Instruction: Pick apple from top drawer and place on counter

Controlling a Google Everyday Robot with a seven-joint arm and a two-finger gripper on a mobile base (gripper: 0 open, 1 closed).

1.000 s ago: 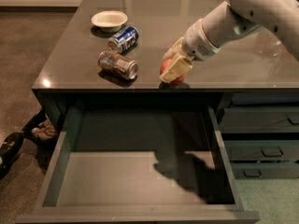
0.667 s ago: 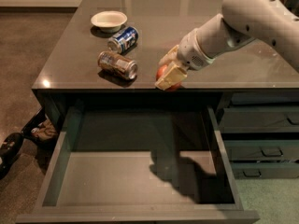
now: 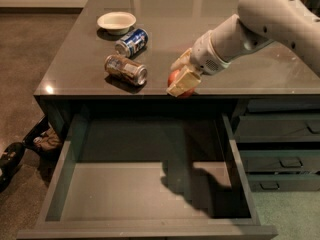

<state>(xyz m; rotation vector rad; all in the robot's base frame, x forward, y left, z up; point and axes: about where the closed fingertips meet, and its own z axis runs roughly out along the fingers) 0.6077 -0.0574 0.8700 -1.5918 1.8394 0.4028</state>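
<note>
Over glossy counter (image 3: 200, 19) edge, gripper (image 3: 179, 77), fingers (image 3: 184, 82) clasping apple (image 3: 173, 77)

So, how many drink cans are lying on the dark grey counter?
2. A blue can lies beside the white bowl; a silver-brown can lies nearer the dark grey counter edge. The gripper, at that edge, holds the small red apple. None seems hidden.

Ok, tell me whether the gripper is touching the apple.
Touching. The camera view shows the gripper clamped on the apple, red showing between its fingers, at the counter's front edge.
</note>
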